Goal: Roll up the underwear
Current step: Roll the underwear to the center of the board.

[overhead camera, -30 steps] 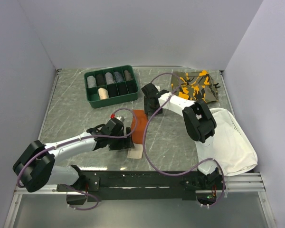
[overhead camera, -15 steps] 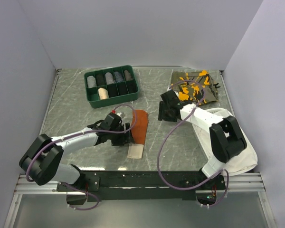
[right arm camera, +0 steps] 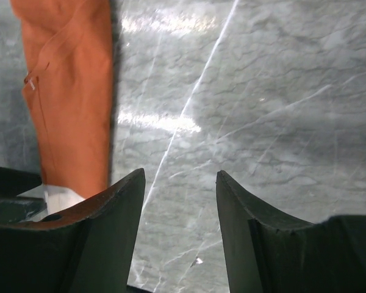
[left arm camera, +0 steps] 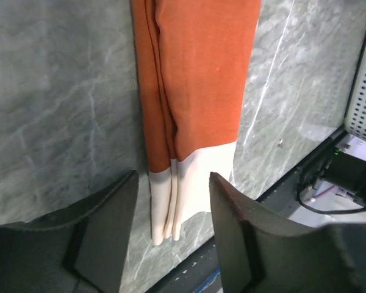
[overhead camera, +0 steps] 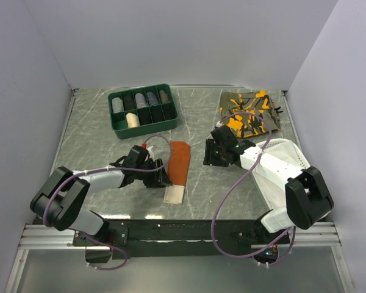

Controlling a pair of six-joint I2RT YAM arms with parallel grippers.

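The underwear point(overhead camera: 177, 166) lies flat on the table as a long folded strip, rust-orange with its cream-white waistband end toward the near edge. It shows in the left wrist view point(left arm camera: 198, 91) and in the right wrist view point(right arm camera: 70, 97). My left gripper point(overhead camera: 160, 177) is open and empty, low over the table just left of the strip, its jaws on either side of the cream end point(left arm camera: 189, 192). My right gripper point(overhead camera: 210, 154) is open and empty over bare table, a short way right of the strip.
A green tray point(overhead camera: 143, 110) of dark and light rolled items stands at the back left. An orange-and-olive camouflage garment point(overhead camera: 251, 113) lies at the back right. A large white basket stands along the right side.
My right gripper has drawn back to the right. My left gripper has barely moved. The underwear still lies as a folded strip.
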